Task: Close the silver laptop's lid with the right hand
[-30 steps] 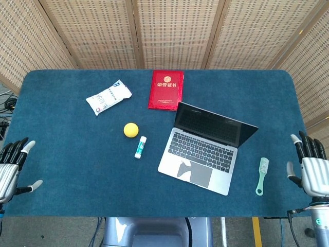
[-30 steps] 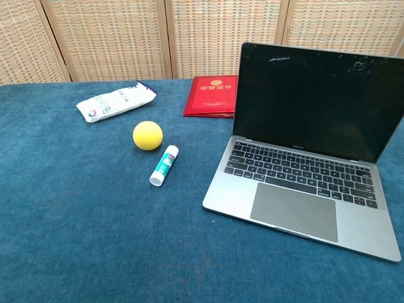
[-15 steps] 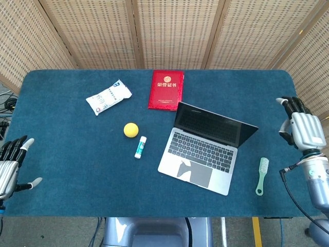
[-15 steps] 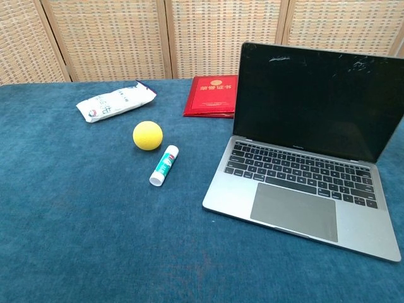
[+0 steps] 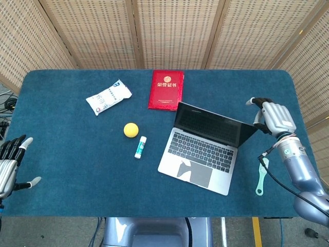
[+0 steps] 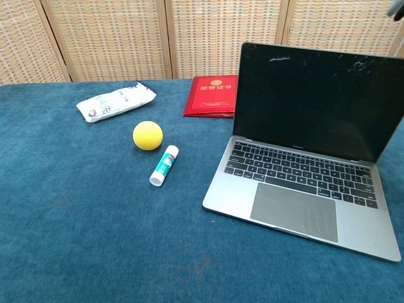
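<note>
The table (image 5: 61,154) carries the laptop (image 5: 205,149) right of centre, lid up. The right hand (image 5: 272,117) has swung in from the table's edge to just behind the lid's corner, apparently empty with fingers loosely curled, so the push seems imminent. The left hand (image 5: 9,165) stays spread and idle.

A desk (image 5: 61,170) covered in dark teal cloth fills the scene. Behind its far edge stand woven rattan screen panels (image 5: 169,31) in light wooden frames. Below the desk's near edge, grey floor (image 5: 241,231) carries a yellow stripe (image 5: 255,231).
</note>
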You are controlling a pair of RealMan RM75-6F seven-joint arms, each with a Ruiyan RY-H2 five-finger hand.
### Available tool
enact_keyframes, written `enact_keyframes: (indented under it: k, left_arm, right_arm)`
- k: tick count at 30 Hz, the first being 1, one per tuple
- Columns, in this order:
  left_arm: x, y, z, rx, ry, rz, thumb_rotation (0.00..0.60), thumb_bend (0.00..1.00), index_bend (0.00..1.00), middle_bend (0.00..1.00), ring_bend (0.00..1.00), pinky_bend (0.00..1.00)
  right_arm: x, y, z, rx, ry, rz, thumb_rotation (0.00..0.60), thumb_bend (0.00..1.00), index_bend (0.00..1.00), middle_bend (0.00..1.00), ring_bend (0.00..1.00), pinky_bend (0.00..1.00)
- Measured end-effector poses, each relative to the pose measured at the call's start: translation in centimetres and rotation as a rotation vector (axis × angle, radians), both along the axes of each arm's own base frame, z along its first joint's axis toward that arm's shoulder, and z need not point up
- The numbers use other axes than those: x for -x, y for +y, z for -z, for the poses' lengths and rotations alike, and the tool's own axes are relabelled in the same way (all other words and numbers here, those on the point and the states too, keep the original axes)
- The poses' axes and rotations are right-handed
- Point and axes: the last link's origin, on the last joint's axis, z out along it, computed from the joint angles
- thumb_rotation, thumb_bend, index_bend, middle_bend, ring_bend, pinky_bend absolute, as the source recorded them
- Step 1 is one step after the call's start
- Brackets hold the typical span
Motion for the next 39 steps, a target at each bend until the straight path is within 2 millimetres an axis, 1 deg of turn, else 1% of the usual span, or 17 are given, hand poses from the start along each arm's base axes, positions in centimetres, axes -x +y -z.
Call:
enact_keyframes:
  k: [3,7,12,16,19,21,25,30,39]
  left_arm:
    - [0.0,0.0,-0.1,-0.001,-0.002,0.000,0.600,0.00,0.00,0.00,0.00,0.00]
    - [0.1,0.0,-0.1,-0.001,-0.005,-0.001,0.600,0.00,0.00,0.00,0.00,0.00]
    - [0.1,0.0,-0.2,0.000,-0.007,-0.003,0.600,0.00,0.00,0.00,0.00,0.00]
    - [0.2,0.0,-0.2,0.001,-0.008,-0.003,0.600,0.00,0.00,0.00,0.00,0.00]
    - [0.2,0.0,-0.2,0.000,-0.008,-0.003,0.600,0.00,0.00,0.00,0.00,0.00]
    - [0.2,0.0,-0.2,-0.001,-0.009,-0.003,0.600,0.00,0.00,0.00,0.00,0.00]
    - [0.1,0.0,-0.2,0.001,-0.008,-0.003,0.600,0.00,0.00,0.00,0.00,0.00]
    - [0.1,0.0,-0.2,0.003,-0.007,-0.003,0.600,0.00,0.00,0.00,0.00,0.00]
    - [0.1,0.0,-0.2,0.003,-0.007,-0.004,0.600,0.00,0.00,0.00,0.00,0.00]
  right_arm:
    - [-0.4,-0.2,1.2,-0.036,-0.010,0.018,0.600,1.00,0.34,0.32,0.20,0.26]
    - [-0.7,-0.5,2.8,-0.082,-0.014,0.033,0.600,1.00,0.35,0.32,0.21,0.26]
    - [-0.7,-0.6,3.6,-0.087,-0.013,0.046,0.600,1.00,0.35,0.32,0.22,0.25]
    - [-0.5,-0.7,4.3,-0.082,-0.021,0.064,0.600,1.00,0.35,0.33,0.27,0.27]
    - [-0.5,-0.7,4.5,-0.087,-0.026,0.073,0.600,1.00,0.35,0.40,0.34,0.32]
    - [-0.5,-0.7,4.5,-0.089,-0.030,0.075,0.600,1.00,0.35,0.42,0.36,0.33]
    - [-0.5,-0.4,4.5,-0.108,-0.031,0.069,0.600,1.00,0.36,0.44,0.38,0.33]
    - [-0.8,0.1,4.6,-0.137,-0.024,0.038,0.600,1.00,0.36,0.44,0.38,0.33]
    - [-0.8,2.0,5.5,-0.236,0.000,-0.016,0.600,1.00,0.36,0.44,0.38,0.34]
